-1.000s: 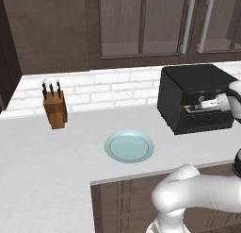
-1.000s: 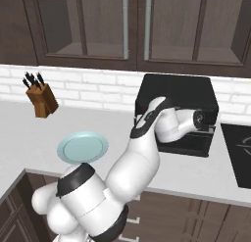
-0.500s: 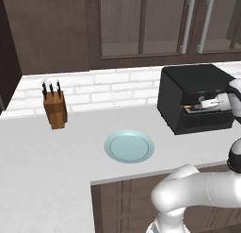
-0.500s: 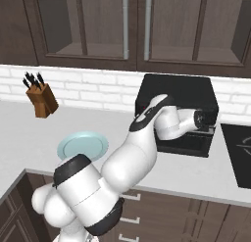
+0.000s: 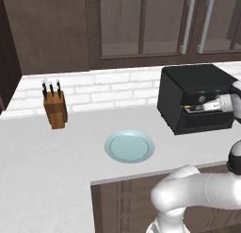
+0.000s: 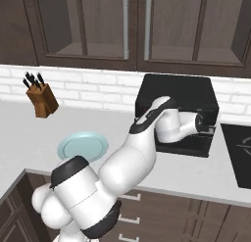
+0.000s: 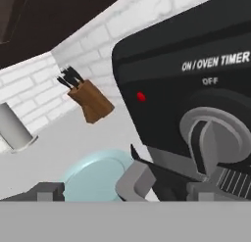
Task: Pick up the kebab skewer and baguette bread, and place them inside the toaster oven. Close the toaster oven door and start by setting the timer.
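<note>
The black toaster oven [image 5: 193, 83] stands at the back right of the counter, against the brick wall. My gripper [image 5: 205, 106] is right up against its front panel, jaws open and holding nothing. From the right, my white forearm crosses the oven [image 6: 181, 91] and the gripper [image 6: 205, 126] sits at its left front. In the hand view the gripper [image 7: 127, 189] faces a large round timer knob [image 7: 212, 138] under the words "ON / OVEN TIMER" and "OFF", with a red lamp [image 7: 141, 96] to its left. The kebab skewer and baguette bread are out of view. The hand hides part of the door.
A pale blue plate [image 5: 129, 146] lies near the counter's front edge, left of the oven. A brown knife block [image 5: 55, 109] stands at the back left. A dark cooktop [image 6: 238, 148] is to the oven's right. Wall cabinets hang above.
My forearm has shifted slightly at the oven front. The hand stays at the knob panel. Plate and knife block have not moved.
</note>
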